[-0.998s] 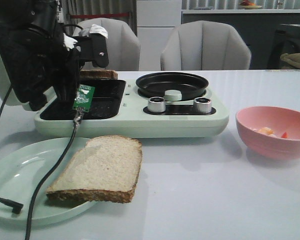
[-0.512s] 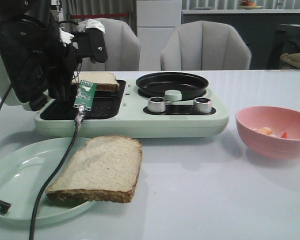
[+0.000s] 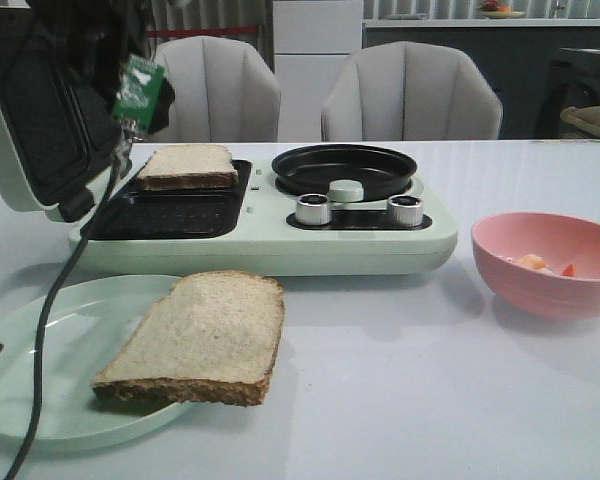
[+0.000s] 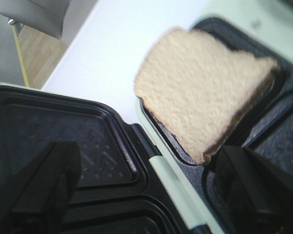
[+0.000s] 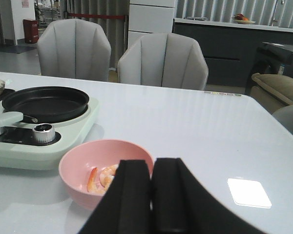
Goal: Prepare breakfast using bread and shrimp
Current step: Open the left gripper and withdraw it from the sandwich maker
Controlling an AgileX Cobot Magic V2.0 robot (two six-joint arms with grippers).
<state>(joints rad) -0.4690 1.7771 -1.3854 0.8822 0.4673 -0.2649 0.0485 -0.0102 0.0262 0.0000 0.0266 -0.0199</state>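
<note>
One coarse, brown-crusted bread slice (image 3: 187,166) lies across the rear corner of the ridged black sandwich plate (image 3: 170,212), the left gripper (image 4: 151,190) spread wide and empty above it, while the right gripper (image 5: 151,195), closed and empty, hangs near the smooth pink bowl (image 5: 83,168) holding the shrimp (image 5: 100,178).

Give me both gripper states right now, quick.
Left gripper: open, holding nothing, above the bread slice on the sandwich press.
Right gripper: shut, empty, near the pink bowl.
</note>
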